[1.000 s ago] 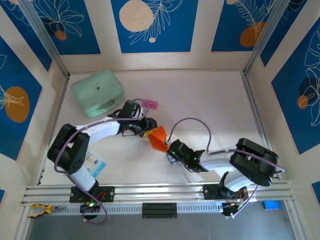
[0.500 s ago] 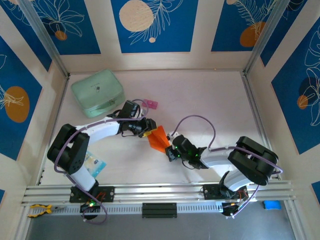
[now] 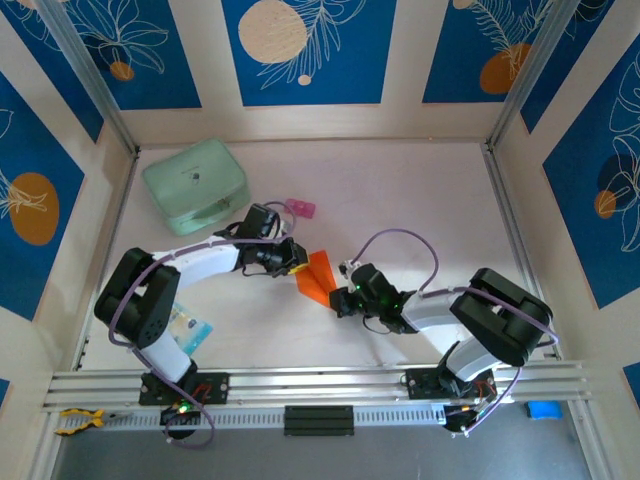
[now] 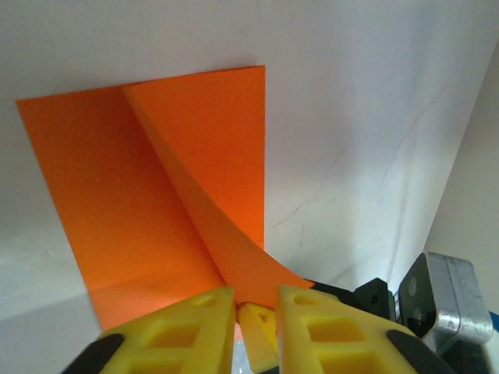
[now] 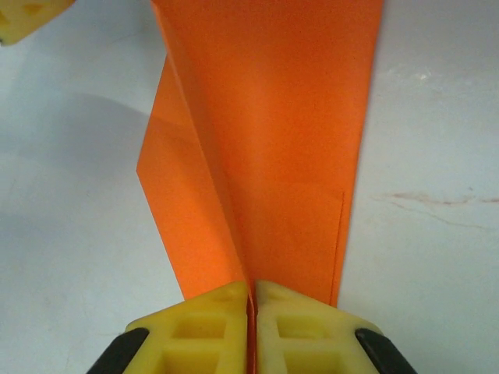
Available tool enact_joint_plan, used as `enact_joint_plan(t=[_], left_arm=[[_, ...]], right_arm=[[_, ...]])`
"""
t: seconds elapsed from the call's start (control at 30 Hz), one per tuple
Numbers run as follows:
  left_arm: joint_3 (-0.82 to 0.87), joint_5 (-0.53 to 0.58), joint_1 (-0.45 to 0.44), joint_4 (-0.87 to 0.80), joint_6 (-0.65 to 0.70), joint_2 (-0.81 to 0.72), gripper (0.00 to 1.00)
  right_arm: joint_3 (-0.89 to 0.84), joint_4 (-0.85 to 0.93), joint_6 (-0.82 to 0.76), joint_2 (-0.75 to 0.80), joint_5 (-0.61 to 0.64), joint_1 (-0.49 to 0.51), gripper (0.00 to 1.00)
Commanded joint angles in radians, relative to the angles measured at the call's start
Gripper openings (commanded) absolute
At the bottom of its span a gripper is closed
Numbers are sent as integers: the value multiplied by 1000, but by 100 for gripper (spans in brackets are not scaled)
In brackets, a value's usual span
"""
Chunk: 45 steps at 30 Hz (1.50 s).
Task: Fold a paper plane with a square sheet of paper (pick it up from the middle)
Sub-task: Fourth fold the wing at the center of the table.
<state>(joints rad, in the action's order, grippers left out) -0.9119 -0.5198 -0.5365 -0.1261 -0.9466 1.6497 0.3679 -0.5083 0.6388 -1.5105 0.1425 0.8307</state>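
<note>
The square sheet of paper (image 3: 320, 278) is bright orange and folded, lying mid-table between my two grippers. In the left wrist view the paper (image 4: 117, 179) shows a diagonal crease and a raised flap that curves down into my left gripper (image 4: 255, 294), whose yellow jaws stand narrowly apart around the flap's corner. My left gripper (image 3: 297, 265) sits at the paper's upper left edge. My right gripper (image 3: 341, 297) is at its lower right end. The right wrist view has that gripper (image 5: 252, 287) shut on the centre crease of the paper (image 5: 296, 156).
A mint-green case (image 3: 195, 185) stands at the back left, with a small pink block (image 3: 301, 209) to its right. A light blue packet (image 3: 190, 328) lies by the left arm's base. Side rails and patterned walls enclose the table.
My left jaws have narrowed around the raised flap. The right gripper has pushed a little forward and left with the paper, which looks about the same size and shape as before.
</note>
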Motion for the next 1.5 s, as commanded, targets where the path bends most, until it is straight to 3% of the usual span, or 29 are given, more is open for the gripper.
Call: enact_joint_plan(t=[0.0,0.17,0.5,0.8,1.47], left_arm=[[20,-20,11,34,-2,-16,12],[49,-37,-2,84,-17,-10,6],[50,-65,-73,247,-67,59,6],[1,-84,-99,270,-73,140,6],[-23,-19,-112,252,-63,201,7]], right_arm=[[-22,-2,63,-36,-52,-5,12],[-38,-45,113,-59,-87,-22,11],[-70,-98,158,-70,-116,-49,8],[-71,-94,182,-79,-151,-68,9],[-40,14,202,-67,-182,-91,11]])
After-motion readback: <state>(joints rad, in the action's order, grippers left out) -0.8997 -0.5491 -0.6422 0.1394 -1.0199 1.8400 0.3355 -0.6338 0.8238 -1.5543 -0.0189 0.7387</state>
